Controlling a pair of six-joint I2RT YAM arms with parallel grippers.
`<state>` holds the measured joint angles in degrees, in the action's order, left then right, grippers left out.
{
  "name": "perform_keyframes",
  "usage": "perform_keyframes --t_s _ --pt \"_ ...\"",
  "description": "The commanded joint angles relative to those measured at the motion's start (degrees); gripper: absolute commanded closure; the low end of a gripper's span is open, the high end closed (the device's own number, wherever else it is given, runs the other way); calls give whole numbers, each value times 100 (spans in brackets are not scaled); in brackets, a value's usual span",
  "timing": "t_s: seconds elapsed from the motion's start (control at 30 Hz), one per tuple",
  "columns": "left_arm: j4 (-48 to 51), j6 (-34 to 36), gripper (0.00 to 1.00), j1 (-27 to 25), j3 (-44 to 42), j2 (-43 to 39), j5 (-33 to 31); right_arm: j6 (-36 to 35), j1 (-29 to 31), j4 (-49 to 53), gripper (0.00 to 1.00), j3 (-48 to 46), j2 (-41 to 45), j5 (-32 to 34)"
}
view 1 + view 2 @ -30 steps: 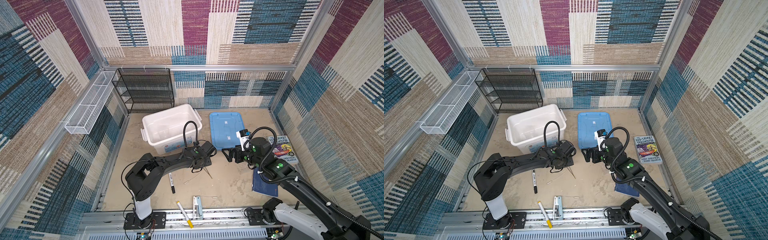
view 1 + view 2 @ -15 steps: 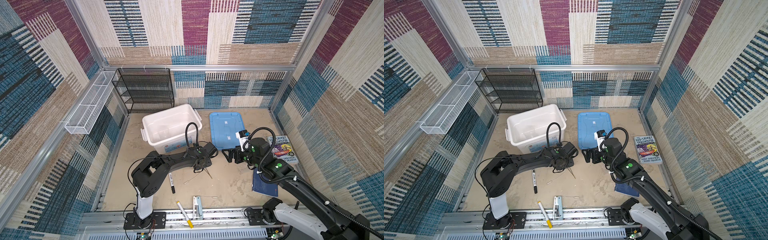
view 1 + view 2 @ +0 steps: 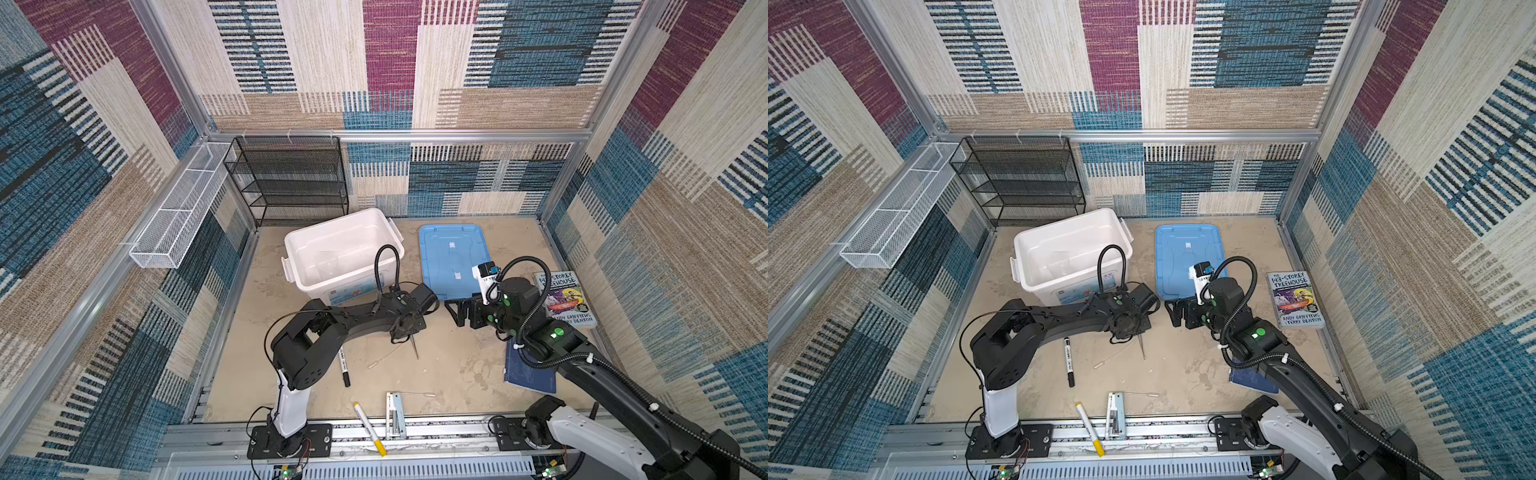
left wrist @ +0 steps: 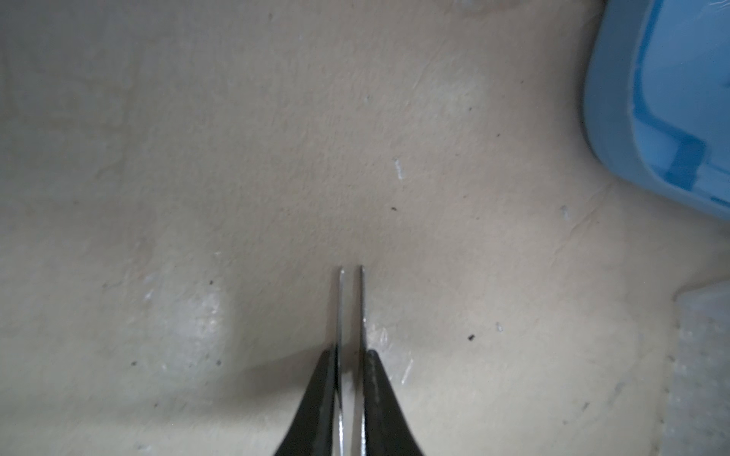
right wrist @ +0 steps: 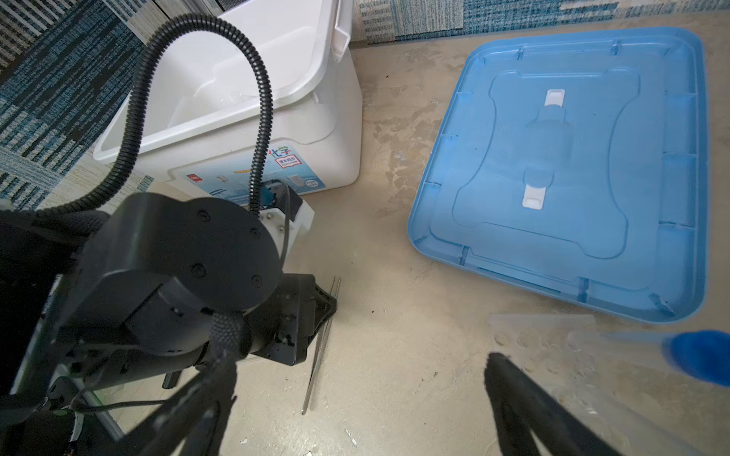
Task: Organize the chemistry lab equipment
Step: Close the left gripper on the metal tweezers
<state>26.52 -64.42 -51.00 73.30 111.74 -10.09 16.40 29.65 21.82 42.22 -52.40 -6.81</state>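
Pinching in tight, the left gripper (image 4: 349, 357) squeezes the metal tweezers (image 4: 340, 312), lying on the table at five o'clock from the white bin (image 3: 322, 286); the right gripper (image 3: 456, 312) gapes wide, empty.

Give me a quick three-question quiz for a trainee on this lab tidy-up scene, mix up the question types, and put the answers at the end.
1. True or false: the blue plastic lid lies flat on the table, off the white plastic bin.
2. What does the left gripper pinch? A) a glass flask B) metal tweezers C) a rubber stopper
3. Is the right gripper open or shut?
Key: 1 true; 2 B; 3 open.
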Motion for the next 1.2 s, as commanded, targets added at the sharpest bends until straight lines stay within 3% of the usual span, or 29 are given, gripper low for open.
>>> perform_keyframes --t_s 0.0,0.2,0.33,0.53,1.0,1.1,1.17 --pt "10 67 83 3 100 130 138 -24 6 -217 1 -27 18 125" --pt "-74 384 82 -4 307 237 130 -38 6 -247 1 -56 -3 154" --pt "46 636 68 -51 415 274 275 -63 8 -222 1 -25 -15 172" --pt "252 854 63 -164 283 149 124 -47 7 -219 0 -10 154 308" --pt "746 1505 81 -431 686 557 -151 -6 6 -266 0 11 326 522" --pt "763 1520 96 -434 734 636 -134 3 8 -284 0 16 331 553" --pt "761 1535 98 -431 765 665 -134 3 6 -293 0 25 337 567"
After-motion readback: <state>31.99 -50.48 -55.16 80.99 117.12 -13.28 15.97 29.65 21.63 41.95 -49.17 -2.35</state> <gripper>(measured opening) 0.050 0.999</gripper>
